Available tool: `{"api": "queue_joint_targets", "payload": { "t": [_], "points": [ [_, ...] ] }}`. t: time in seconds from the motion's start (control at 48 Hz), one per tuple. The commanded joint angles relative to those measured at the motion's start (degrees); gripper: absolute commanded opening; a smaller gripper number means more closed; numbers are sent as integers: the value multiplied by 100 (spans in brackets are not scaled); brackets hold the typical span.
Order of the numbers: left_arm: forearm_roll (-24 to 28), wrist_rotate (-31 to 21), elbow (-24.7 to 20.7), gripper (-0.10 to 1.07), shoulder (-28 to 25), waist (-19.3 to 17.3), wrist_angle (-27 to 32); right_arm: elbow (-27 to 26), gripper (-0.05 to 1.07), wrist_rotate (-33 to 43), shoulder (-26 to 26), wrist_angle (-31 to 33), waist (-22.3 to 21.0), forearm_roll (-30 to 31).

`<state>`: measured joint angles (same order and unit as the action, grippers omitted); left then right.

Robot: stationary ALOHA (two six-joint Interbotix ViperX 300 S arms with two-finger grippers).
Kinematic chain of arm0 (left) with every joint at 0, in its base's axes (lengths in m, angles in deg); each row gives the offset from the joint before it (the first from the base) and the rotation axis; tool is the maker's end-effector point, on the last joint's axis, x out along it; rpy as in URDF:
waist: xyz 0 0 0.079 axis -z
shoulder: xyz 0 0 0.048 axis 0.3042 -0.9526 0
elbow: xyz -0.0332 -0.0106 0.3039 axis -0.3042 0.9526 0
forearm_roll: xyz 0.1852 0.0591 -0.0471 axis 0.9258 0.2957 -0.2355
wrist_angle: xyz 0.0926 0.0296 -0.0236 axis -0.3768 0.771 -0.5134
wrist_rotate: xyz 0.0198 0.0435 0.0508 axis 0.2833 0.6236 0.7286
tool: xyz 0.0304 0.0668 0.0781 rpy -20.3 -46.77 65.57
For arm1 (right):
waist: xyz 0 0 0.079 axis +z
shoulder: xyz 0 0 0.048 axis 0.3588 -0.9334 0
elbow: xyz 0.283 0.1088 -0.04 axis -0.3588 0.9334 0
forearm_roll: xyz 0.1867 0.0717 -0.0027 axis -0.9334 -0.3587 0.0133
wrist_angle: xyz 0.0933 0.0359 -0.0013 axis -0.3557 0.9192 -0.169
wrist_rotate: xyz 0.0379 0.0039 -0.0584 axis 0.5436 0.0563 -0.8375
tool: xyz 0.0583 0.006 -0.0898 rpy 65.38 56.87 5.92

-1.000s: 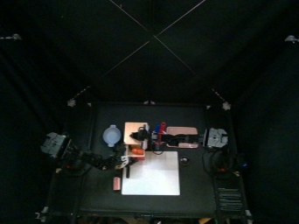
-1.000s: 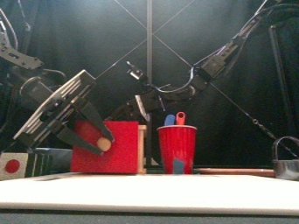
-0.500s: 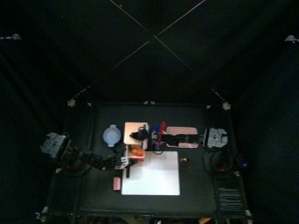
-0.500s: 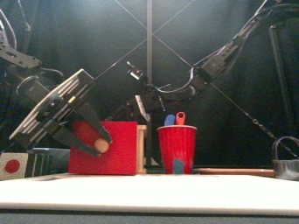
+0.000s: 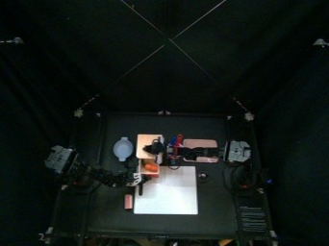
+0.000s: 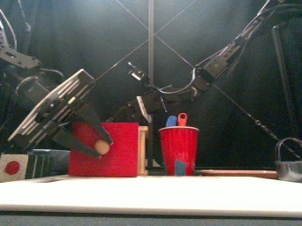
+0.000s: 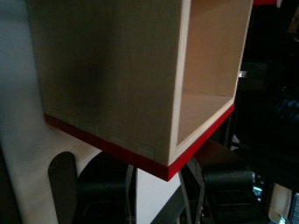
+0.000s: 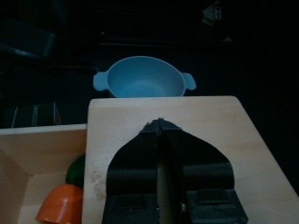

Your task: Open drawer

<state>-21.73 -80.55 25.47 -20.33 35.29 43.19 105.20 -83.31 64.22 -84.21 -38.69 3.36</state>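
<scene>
At the far left of the front view a small white card with a red dot (image 6: 12, 166) stands on the table (image 6: 151, 196). Just beside it the left gripper (image 6: 85, 132) hangs low and tilted, right in front of the red drawer (image 6: 104, 150). Its two black fingers (image 6: 62, 124) stand apart before the drawer's red front, and the round wooden knob (image 6: 102, 146) shows between them. I cannot tell if the fingers really press on the drawer or only stand before it.

The left wrist view shows the drawer (image 7: 152, 79) as a pale wooden box with a red front edge, pulled out so that its hollow inside is seen. In the top view the drawer (image 5: 150, 169) lies near the left arm, at the front of the wooden cabinet (image 5: 152, 141).

To the right stands a red cup (image 6: 178, 150) with a blue thing (image 6: 183, 118) and a red thing sticking out of it. Behind it the right gripper (image 6: 141, 106) comes down to the cabinet. In the right wrist view its fingers are closed together, flat on the wooden top (image 8: 222, 131). Beyond it is a light blue bowl (image 8: 142, 77), and an orange object (image 8: 61, 206) lies below in the open box.

At the far right is a dark pot (image 6: 290, 161).
</scene>
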Motion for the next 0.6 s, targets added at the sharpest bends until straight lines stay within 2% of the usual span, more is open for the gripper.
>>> {"api": "queue_joint_targets", "payload": {
  "t": [0.0,0.375,0.583],
  "points": [
    [53,9,-79,59,0,88,18,-26,4,-18,70,35,-97,-9],
    [149,18,-26,64,-9,26,-246,-35,4,-18,70,35,-88,-9],
    [202,18,-18,73,-9,-9,-255,-26,4,-18,70,35,-88,-9]
  ]
}}
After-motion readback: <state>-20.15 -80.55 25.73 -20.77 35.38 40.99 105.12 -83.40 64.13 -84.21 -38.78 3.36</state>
